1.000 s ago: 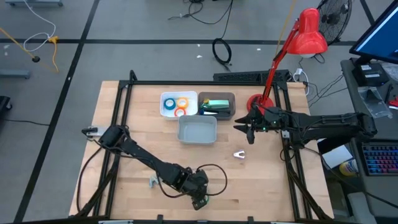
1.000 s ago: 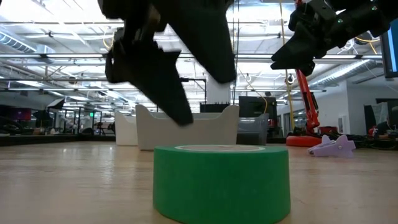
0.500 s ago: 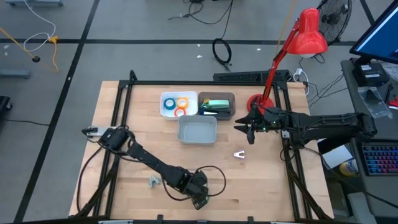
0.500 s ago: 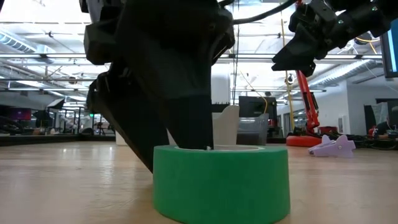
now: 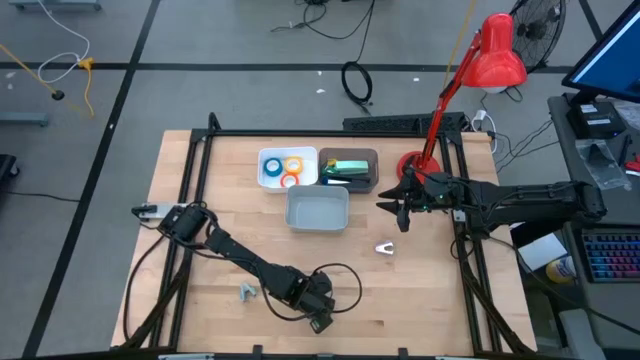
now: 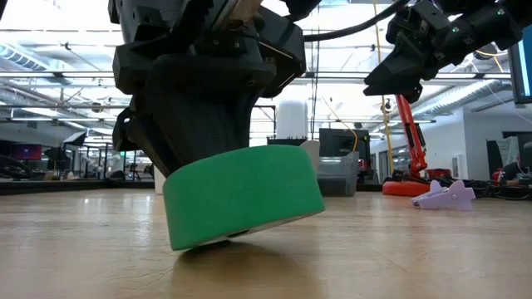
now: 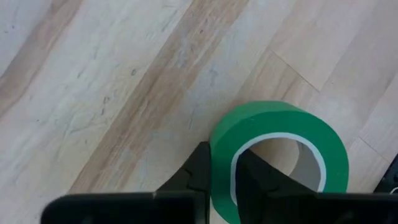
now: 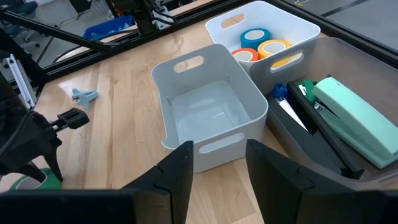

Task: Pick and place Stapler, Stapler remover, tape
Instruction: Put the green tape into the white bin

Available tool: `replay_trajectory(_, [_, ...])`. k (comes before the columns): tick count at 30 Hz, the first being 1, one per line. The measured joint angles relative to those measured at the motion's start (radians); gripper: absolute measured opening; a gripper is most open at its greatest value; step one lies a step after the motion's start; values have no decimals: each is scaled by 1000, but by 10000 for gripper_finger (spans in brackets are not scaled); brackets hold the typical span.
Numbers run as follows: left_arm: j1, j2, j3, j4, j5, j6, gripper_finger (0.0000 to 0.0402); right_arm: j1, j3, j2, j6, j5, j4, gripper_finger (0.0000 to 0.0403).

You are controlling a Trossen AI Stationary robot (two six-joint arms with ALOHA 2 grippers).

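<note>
Wood table [image 5: 200, 200]: 3 bins at back-centre — white [image 5: 271, 170], grey [image 5: 318, 211], dark [image 5: 365, 178]; lamp base [image 5: 412, 163]; 2 small removers [image 5: 386, 248], [image 5: 247, 292].

A: How is it lit?

B: Bright, even light from overhead. In the low view, ceiling lights [image 6: 75, 50] glare white, and the green tape [image 6: 241, 195] casts a soft shadow toward 6 o'clock.

A: Any blur?

B: The room behind looks soft; the wooden table [image 5: 210, 210] from above is evenly lit.

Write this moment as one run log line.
left gripper: shut on green tape, tilted | right gripper: open, above table, holding nothing
</note>
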Motion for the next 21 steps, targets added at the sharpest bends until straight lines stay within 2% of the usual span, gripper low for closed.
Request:
replay_trajectory(7, [0,-13,-2,-8,8,30,37,0,0,0,0,1,0,139])
replay_trajectory(13, [0,-127,-2,-59,-7,80,37,0,0,0,0,2,-1,139])
replay_trajectory(17, [0,-248,-2,-141,-80,103,37,0,0,0,0,2,0,139])
replay_trajectory(21, [0,-394,-2,-241,-222,122,37,0,0,0,0,3,0,139])
